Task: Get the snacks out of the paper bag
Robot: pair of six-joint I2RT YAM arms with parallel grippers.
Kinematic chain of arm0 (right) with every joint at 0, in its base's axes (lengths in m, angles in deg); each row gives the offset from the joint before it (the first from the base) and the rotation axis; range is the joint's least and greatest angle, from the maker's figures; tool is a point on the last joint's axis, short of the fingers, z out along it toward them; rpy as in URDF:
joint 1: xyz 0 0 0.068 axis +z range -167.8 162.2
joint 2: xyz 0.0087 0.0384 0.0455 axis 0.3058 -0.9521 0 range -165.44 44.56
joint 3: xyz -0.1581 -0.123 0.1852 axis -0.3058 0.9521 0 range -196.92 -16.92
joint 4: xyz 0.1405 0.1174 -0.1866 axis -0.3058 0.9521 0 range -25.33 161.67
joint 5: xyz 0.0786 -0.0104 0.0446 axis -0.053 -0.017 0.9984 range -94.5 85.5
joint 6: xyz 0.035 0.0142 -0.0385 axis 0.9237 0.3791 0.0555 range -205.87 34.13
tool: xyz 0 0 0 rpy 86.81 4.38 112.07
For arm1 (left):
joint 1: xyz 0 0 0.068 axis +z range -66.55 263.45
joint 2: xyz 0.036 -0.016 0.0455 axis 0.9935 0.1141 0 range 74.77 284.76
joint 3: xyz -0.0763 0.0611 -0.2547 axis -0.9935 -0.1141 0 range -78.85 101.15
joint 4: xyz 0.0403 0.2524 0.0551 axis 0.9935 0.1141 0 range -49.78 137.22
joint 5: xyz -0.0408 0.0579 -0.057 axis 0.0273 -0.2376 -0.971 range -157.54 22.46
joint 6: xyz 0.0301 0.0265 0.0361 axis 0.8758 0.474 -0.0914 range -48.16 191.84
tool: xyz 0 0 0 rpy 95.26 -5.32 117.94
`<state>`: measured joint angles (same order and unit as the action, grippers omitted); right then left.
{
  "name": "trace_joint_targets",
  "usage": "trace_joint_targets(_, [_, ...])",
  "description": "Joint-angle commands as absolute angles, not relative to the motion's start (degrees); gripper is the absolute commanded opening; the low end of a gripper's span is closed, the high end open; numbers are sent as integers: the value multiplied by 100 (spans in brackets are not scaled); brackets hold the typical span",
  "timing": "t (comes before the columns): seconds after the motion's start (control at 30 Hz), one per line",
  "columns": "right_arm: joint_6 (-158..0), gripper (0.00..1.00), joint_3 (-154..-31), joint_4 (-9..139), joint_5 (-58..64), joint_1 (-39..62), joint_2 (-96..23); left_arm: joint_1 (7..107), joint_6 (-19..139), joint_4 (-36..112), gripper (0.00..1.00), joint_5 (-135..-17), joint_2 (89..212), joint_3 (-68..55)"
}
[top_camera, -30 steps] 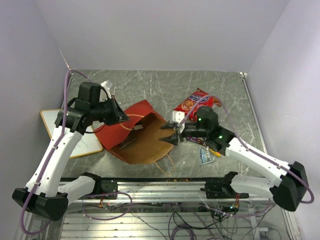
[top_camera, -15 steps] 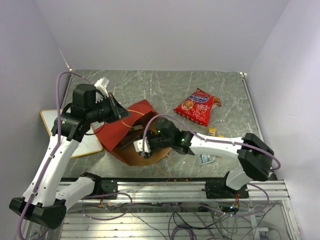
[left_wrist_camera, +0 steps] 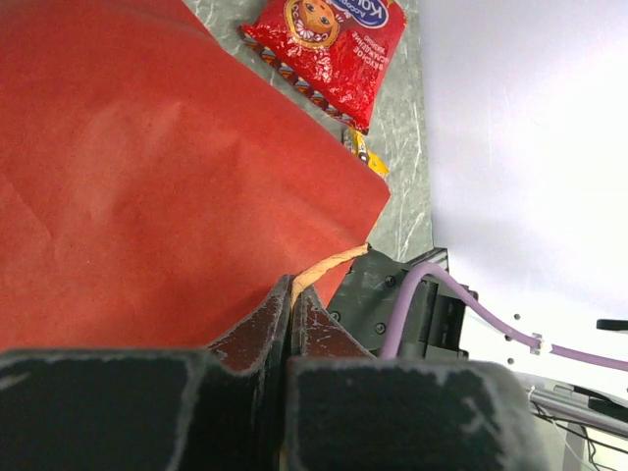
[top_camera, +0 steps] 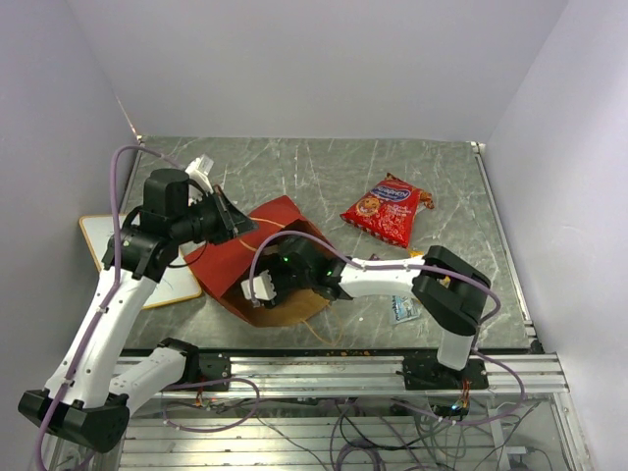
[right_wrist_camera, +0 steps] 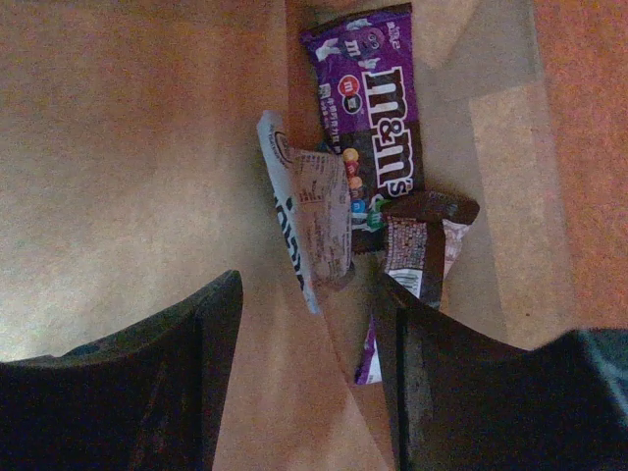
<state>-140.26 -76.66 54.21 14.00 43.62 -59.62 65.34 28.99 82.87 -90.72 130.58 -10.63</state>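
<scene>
The paper bag (top_camera: 228,257) lies on its side, red panel up, brown mouth open toward the right. My left gripper (top_camera: 232,222) is shut on the bag's tan looped handle (left_wrist_camera: 329,263), holding the upper edge up above the red panel (left_wrist_camera: 147,177). My right gripper (top_camera: 251,289) is open and reaches deep inside the bag. In the right wrist view the right gripper (right_wrist_camera: 309,329) has a purple candy packet (right_wrist_camera: 378,118), a pale packet (right_wrist_camera: 312,211) and a brown packet (right_wrist_camera: 424,243) just ahead of it. The red chip bag (top_camera: 383,209) lies on the table outside.
A pale blue packet (top_camera: 402,310) lies on the table near the front right. A yellow packet (left_wrist_camera: 365,155) lies beside the chip bag. A wood-framed whiteboard (top_camera: 98,240) sits at the left edge.
My right arm has swung left from outside the bag's mouth and gone deep into the bag, still open. My left gripper keeps hold of the handle, barely moved.
</scene>
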Motion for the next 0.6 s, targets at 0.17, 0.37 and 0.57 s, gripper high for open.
trace_joint_targets(0.17, [-14164,54,-8237,5209,994,4541,-6585,6543,2640,7947,7,-9270,12856,-1271])
trace_joint_targets(0.37, [-14036,50,-8412,5237,831,4657,-6861,6543,2622,7917,7,-9304,12865,-1294])
trace_joint_targets(0.57, [-13863,41,-8611,5244,641,4714,-7089,6543,2597,7986,7,-9289,12765,-1348])
